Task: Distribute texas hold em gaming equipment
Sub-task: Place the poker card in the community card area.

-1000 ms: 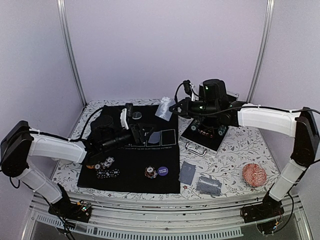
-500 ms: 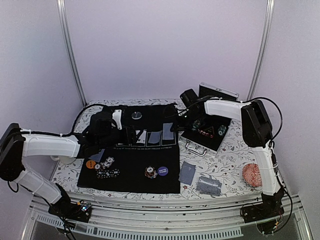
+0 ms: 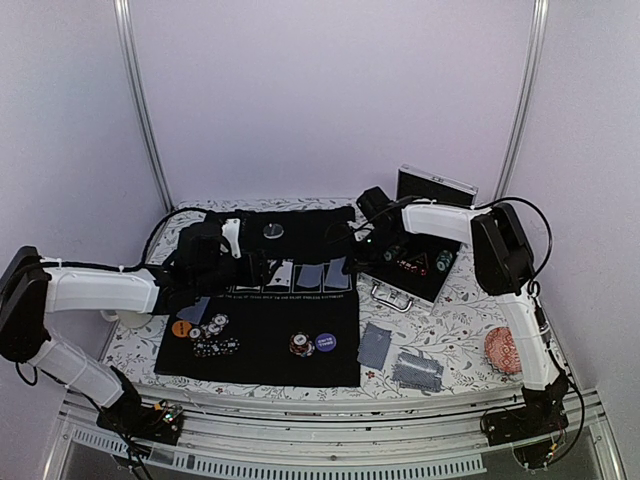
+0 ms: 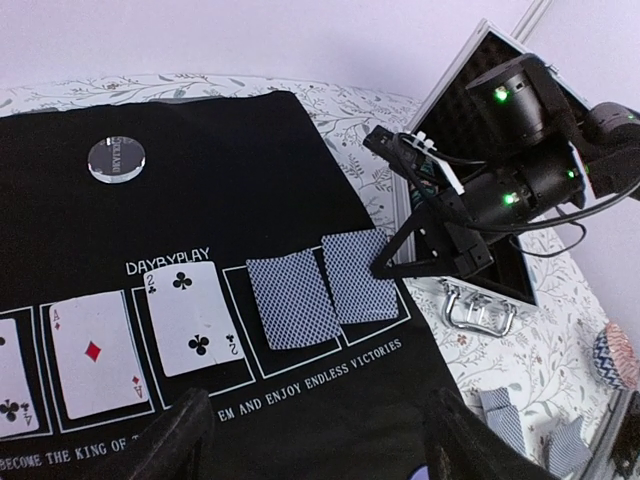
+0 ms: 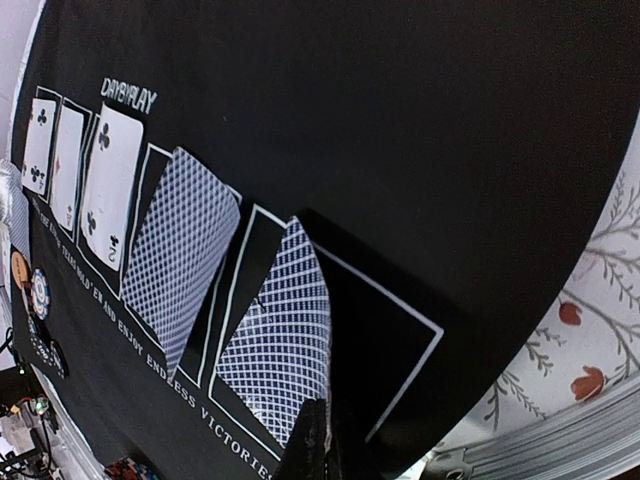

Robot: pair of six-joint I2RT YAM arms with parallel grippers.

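On the black mat [image 3: 300,310], three face-up cards, among them the two of clubs [image 4: 192,315], and two face-down cards lie in a printed row. My right gripper [image 3: 352,250] is shut on the edge of the rightmost face-down card [image 5: 280,340]. That card bends up over its box and also shows in the left wrist view [image 4: 362,275]. My left gripper [image 4: 320,440] is open and empty above the mat, near the row. Chip stacks [image 3: 212,335], an orange disc [image 3: 181,328], a purple disc [image 3: 325,341] and a silver disc [image 4: 115,160] lie on the mat.
An open chip case [image 3: 410,265] with a metal handle stands right of the mat. Loose face-down cards [image 3: 375,345] and a deck [image 3: 418,370] lie on the floral cloth at the front right. A red patterned disc [image 3: 508,350] is at the far right.
My right arm has swung down and holds a face-down card over the rightmost box of the row. My left gripper has drawn back to the left and sits near the row.
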